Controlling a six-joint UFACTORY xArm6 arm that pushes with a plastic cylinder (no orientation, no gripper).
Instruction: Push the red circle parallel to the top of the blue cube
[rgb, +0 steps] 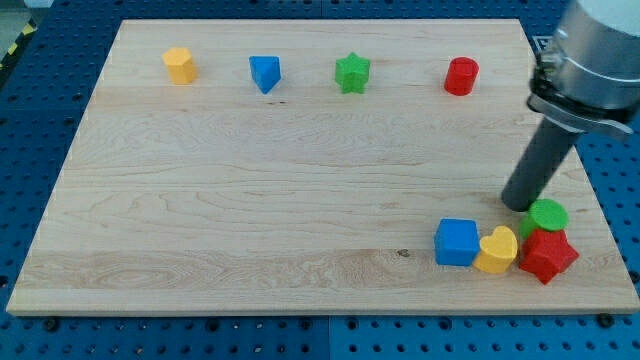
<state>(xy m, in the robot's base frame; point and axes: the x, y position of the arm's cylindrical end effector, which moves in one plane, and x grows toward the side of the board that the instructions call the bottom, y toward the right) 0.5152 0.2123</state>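
The red circle (461, 76) stands near the view's top right of the wooden board (250, 180). The blue cube (457, 242) sits near the view's bottom right, far below the red circle. My tip (518, 205) rests on the board, up and to the right of the blue cube, just left of the green circle (547, 215). It is well below the red circle and touches neither task block.
A yellow heart (497, 250) touches the blue cube's right side, with a red star (547, 256) beside it under the green circle. Along the view's top stand a yellow hexagon (180, 65), a blue triangle (265, 73) and a green star (352, 72).
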